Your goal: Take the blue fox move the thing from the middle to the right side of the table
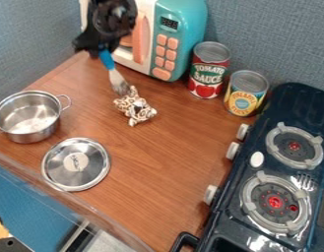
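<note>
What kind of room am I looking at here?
Probably a toy kitchen corner: a teal-and-white toy microwave, a black toy stove with grey burner rings, and a shiny round metal pot.

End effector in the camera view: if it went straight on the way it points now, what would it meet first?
Likely the spotted toy, met by the tip of the blue-handled brush in the end effector; depth is unclear, so it could touch tabletop just beside it.
</note>
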`<move>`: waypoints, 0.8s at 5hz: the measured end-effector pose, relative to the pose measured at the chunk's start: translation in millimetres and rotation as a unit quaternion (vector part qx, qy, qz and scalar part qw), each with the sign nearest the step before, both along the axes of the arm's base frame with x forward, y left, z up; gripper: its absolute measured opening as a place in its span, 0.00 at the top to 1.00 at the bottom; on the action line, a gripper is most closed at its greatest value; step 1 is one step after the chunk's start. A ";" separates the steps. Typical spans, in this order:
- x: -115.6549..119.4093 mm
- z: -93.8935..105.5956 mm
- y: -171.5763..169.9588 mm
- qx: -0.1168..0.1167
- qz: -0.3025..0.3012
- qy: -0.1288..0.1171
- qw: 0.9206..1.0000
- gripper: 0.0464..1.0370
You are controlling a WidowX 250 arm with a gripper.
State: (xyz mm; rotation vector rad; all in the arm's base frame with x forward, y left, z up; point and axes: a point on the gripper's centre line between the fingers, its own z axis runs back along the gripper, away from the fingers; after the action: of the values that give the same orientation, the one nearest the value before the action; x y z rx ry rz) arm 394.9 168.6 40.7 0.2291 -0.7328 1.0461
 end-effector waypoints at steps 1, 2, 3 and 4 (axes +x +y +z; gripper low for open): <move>2.3 -2.5 -2.2 0.003 -0.005 0.002 1.000 0.63; 3.2 -7.9 -2.7 0.005 -0.006 0.004 1.000 0.63; 5.6 -9.0 -10.8 0.007 -0.018 0.003 1.000 0.63; -1.5 -20.4 -24.3 0.004 -0.032 0.015 0.999 0.63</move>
State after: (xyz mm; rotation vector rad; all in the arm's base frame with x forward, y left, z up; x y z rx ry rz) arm 393.5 144.3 20.4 0.2257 -0.7130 0.9780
